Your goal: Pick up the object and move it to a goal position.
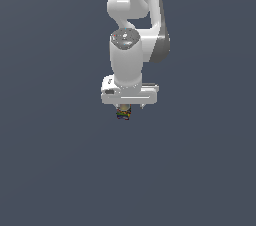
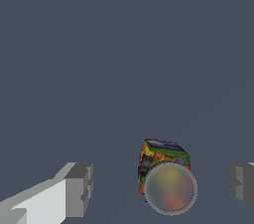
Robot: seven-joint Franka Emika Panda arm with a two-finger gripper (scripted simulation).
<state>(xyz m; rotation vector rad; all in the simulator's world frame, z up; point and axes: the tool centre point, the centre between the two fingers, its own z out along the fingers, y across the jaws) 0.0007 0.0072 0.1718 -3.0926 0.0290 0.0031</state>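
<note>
I see the object (image 2: 163, 176) standing upright: its round greyish-orange top faces straight up at the wrist camera, so its long axis runs vertical, in line with the arm's approach. Body pattern is blue, yellow, red and green bands; I cannot make out any lettering or brand on it.

The gripper (image 2: 161, 188) is spread wide, grey fingers (image 2: 79, 188) on either side of the object and clear of it, nothing clamped.

In the exterior view the object (image 1: 123, 114) sits directly beneath the gripper (image 1: 129, 106), on the plain grey floor (image 1: 60, 170).
</note>
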